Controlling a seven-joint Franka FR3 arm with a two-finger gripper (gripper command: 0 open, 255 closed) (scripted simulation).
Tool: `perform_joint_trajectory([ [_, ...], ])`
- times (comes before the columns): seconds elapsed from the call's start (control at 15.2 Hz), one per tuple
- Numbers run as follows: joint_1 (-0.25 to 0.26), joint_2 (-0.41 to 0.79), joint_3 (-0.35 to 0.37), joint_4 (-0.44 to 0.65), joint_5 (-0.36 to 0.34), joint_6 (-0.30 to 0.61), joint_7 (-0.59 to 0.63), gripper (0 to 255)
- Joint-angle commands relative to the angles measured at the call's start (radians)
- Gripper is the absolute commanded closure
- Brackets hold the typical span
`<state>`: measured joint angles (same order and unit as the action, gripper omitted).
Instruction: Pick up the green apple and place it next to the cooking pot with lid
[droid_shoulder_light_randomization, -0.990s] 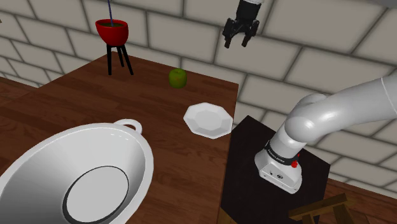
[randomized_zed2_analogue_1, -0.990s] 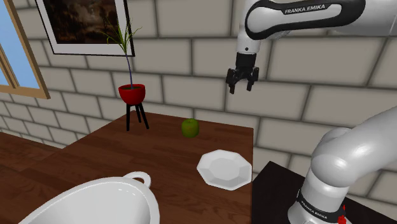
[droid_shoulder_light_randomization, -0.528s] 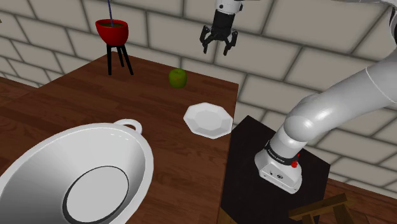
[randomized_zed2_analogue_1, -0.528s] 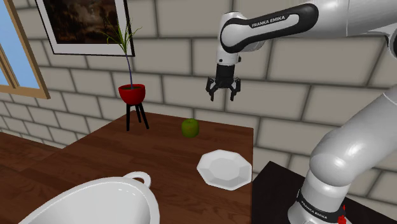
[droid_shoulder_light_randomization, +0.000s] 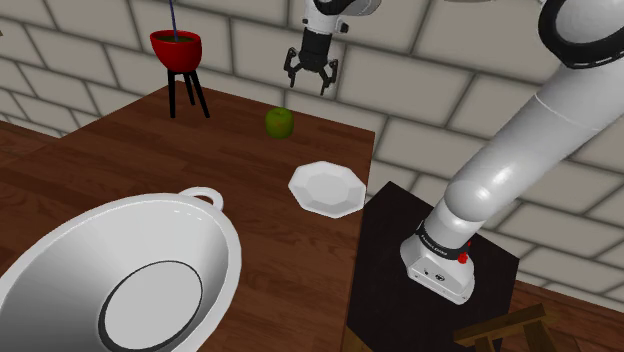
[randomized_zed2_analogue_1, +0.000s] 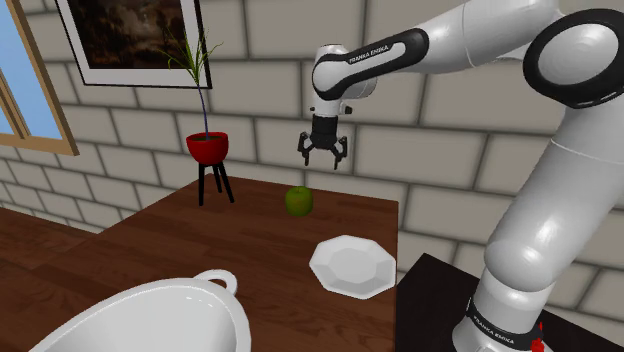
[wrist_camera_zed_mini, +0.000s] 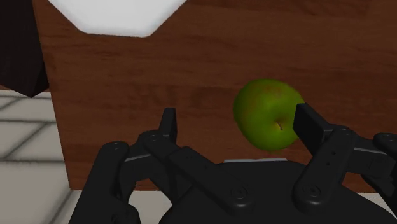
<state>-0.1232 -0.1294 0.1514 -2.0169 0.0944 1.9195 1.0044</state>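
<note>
Wrist view gives you the clearest reading: the gripper (wrist_camera_zed_mini: 236, 121) is open, its two fingers apart with nothing clasped. The green apple (wrist_camera_zed_mini: 267, 114) lies below it on the counter (wrist_camera_zed_mini: 159, 63), not centred but closer to one finger than to the other. You are, it seems, in the approach step, and the apple is not yet grasped. The next move calls for a small sideways correction so the apple sits midway between the fingers, then a straight descent and a gentle closing. A round fruit may roll if one finger touches first. Well away from the gripper, past a white plate (droid_shoulder_light_randomization: 326, 188), waits the large white pot (droid_shoulder_light_randomization: 195, 235). The counter is dark brown wood, the wall behind the gripper is of pale stone blocks, and a red planter (droid_shoulder_light_randomization: 177, 48) stands to one side.
</note>
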Motion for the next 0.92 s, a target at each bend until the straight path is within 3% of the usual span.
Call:
perform_joint_trajectory([
  [0.0, -0.006, 0.081, 0.004, 0.052, 0.005, 0.027, 0.09, 0],
  [0.59, -0.013, 0.416, -0.026, 0.324, 0.035, 0.095, 0.428, 0],
  [0.86, -0.009, 0.433, -0.026, 0.306, 0.035, 0.131, 0.432, 0],
])
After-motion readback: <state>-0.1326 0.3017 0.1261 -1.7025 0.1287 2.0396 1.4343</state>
